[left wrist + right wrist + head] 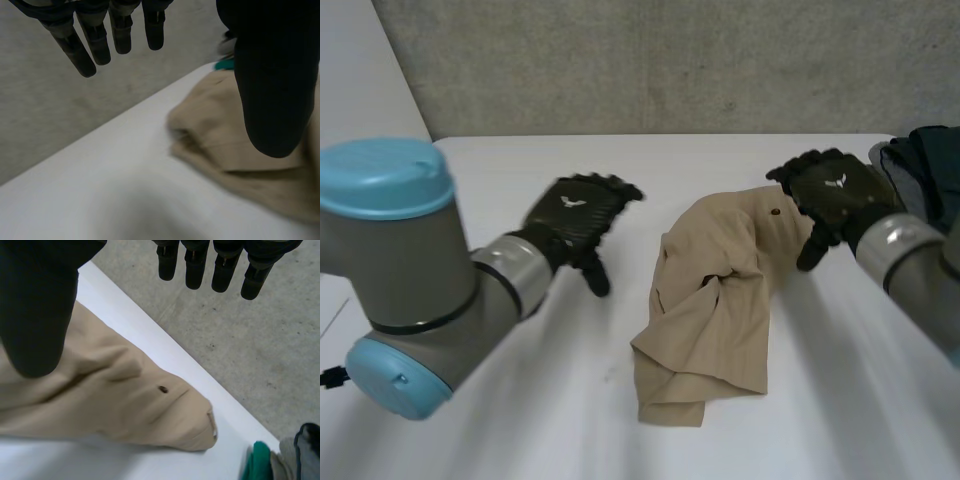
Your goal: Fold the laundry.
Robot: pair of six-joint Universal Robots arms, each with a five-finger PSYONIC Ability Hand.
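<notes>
The heap of dark clothes at the bench's 3 o'clock edge is cut off by the frame and partly hidden behind my right arm. I cannot tell its items apart, save a green piece seen from the right wrist. The tan garment lies crumpled at mid-bench, its folds hiding its shape, with a small dark spot near its 1 o'clock corner. My right hand hovers over that corner, fingers straight and spread, holding nothing. My left hand, at the garment's 10 o'clock and apart from it, has fingers likewise extended and empty. The bench is white; a grey speckled wall rises at 12 o'clock.
</notes>
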